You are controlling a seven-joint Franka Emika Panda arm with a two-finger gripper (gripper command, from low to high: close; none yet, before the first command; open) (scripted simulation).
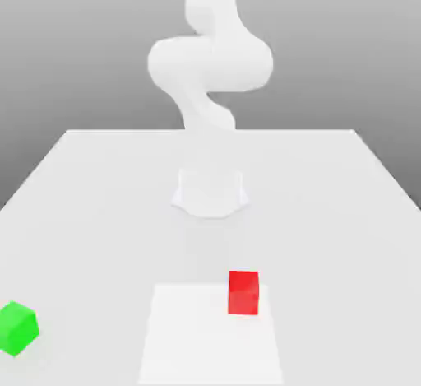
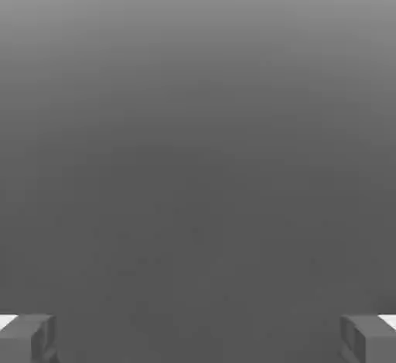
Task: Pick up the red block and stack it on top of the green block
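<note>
Two cubes sit on the pale tabletop (image 1: 329,187) below my white arm (image 1: 210,63), which coils up at the far side of the surface. The red block (image 1: 242,292) rests near the front edge, a little toward the exterior view's right of centre, on a lighter square patch of the surface. The green block (image 1: 16,327) lies well apart from it, at the front corner on the exterior view's left, turned slightly so one vertical edge faces the camera. Neither block touches anything but the tabletop. My hand (image 2: 198,338) is spread wide, its two grey fingertips (image 2: 27,337) far apart with plain grey between them and nothing gripped.
</note>
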